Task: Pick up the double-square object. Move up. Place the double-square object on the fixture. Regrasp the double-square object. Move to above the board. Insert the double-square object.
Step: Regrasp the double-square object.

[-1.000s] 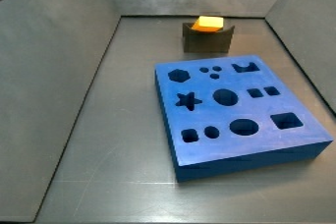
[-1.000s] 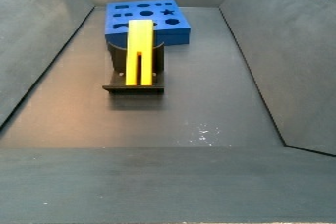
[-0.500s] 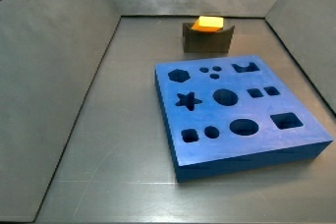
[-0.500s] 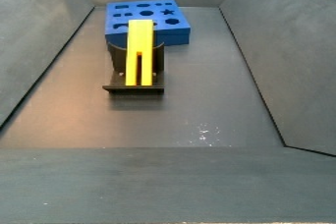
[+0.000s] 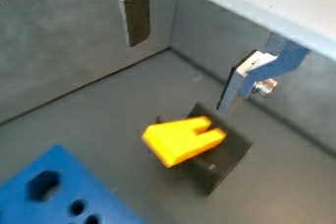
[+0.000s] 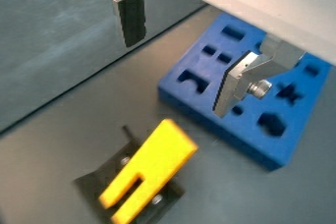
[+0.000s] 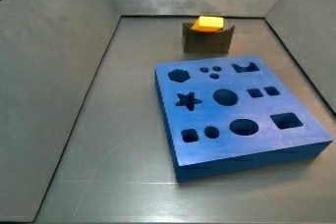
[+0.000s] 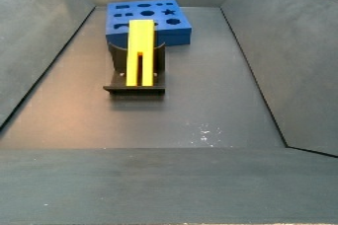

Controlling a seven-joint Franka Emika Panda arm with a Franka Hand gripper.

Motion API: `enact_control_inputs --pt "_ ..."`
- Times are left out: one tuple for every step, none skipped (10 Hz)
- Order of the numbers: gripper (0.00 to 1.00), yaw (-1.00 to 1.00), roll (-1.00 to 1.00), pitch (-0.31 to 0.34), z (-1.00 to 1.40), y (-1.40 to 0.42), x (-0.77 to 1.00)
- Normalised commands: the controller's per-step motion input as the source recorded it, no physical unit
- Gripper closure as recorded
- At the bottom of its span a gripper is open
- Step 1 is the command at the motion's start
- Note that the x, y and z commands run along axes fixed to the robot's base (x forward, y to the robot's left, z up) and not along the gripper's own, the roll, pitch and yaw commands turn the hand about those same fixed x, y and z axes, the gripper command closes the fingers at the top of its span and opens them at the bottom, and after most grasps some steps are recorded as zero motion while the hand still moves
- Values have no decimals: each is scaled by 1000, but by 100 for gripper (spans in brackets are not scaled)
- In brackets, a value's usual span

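floor (image 8: 199,111) | board (image 7: 237,110) | fixture (image 8: 136,83) | gripper (image 5: 184,46) above

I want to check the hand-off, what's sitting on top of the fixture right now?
The yellow block lies on the fixture. The gripper hangs open above it, touching nothing. The fixture's notch is covered by the block.

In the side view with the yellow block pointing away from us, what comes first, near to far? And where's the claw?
Fixture, double-square object lying on it, then the board. The claw appears only in the wrist views, open above them.
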Motion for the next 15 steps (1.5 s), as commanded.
enact_control_inputs --pt "0 28 1000 62 8 -20 16" --pt "0 31 1000 70 3 -25 31" --pt "0 38 1000 84 0 -25 48" --pt "0 43 1000 99 5 -27 59" --pt "0 48 1000 108 7 -32 68" --pt "0 62 1000 133 0 -35 82" --pt "0 80 1000 160 -2 -39 95" --pt "0 99 1000 184 -3 -42 99" --pt "0 118 1000 199 -4 -46 99" --pt "0 167 1000 229 -4 -47 97" --pt "0 208 930 236 -4 -47 98" --pt "0 236 673 197 -6 -52 105" --pt "0 249 546 173 -7 -53 110" --pt "0 256 281 108 0 -40 115" --pt "0 256 216 81 0 -39 110"
